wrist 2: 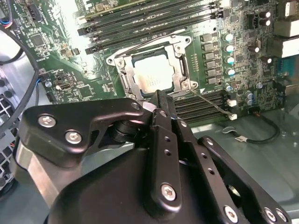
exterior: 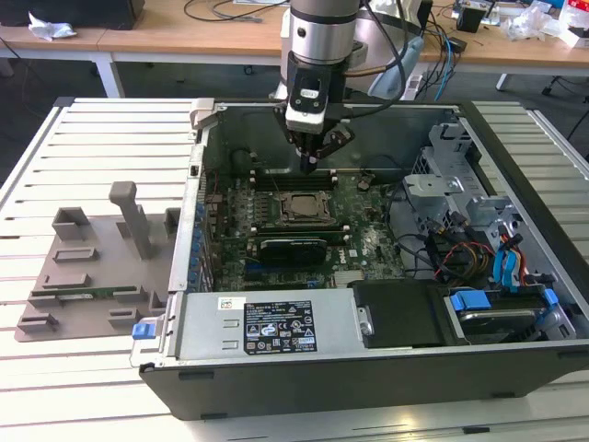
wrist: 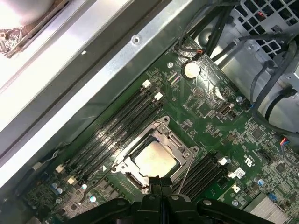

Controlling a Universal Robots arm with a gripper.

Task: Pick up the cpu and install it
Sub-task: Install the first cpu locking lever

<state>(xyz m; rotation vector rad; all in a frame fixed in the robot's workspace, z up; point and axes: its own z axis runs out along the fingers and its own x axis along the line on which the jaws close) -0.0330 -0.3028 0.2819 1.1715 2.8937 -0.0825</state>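
1. The silver-grey robot arm [exterior: 317,41] reaches straight down into the open black metal computer case [exterior: 368,382]. Its black gripper [exterior: 308,166] hangs over the green motherboard [exterior: 363,241].
2. In both wrist views the jaws are pressed together and hold nothing.
3. The cpu [wrist 2: 152,70], a small square chip with a pale silver top, lies flat inside the metal-framed black socket [wrist 2: 122,70], just beside the fingertips [wrist: 156,179].
4. The grey plastic tray [exterior: 55,318] at the exterior view's left holds a long thin green stick [exterior: 87,294].
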